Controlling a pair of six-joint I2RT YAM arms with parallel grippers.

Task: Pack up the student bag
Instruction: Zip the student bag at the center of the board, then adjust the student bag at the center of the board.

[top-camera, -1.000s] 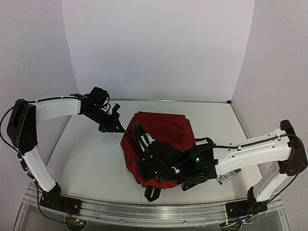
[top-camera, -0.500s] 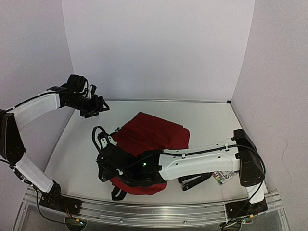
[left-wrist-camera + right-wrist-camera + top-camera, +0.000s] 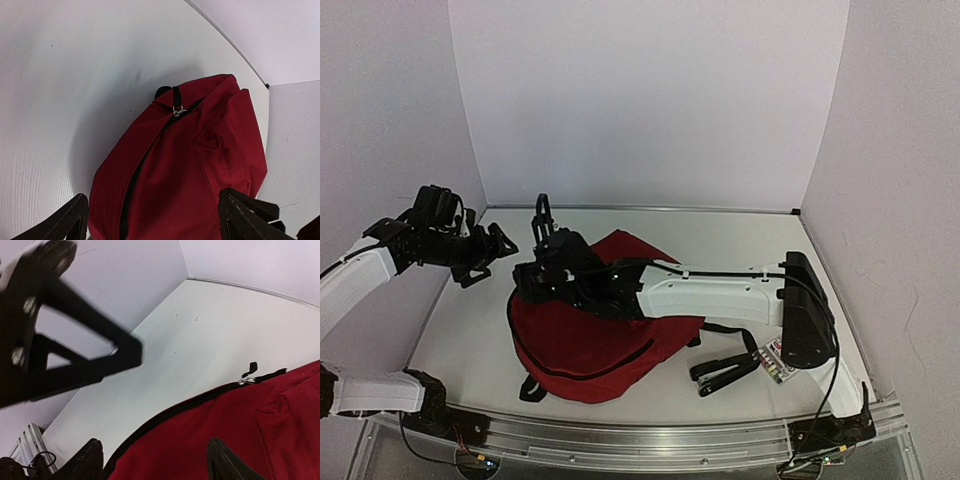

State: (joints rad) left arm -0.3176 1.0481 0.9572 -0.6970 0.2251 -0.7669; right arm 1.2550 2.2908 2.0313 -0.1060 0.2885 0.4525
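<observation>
Your left pincer (image 3: 488,258) and right pincer (image 3: 542,215) gape empty near the bag (image 3: 585,345), flat on the surface (image 3: 760,250) (zip (image 3: 142,160) seemingly closed, so open it first).

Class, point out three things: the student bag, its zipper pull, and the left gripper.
student bag (image 3: 580,335), top external view, on the red front fabric.
zipper pull (image 3: 177,111), left wrist view, on the metal ring.
left gripper (image 3: 488,258), top external view, midway between its open fingertips.
</observation>
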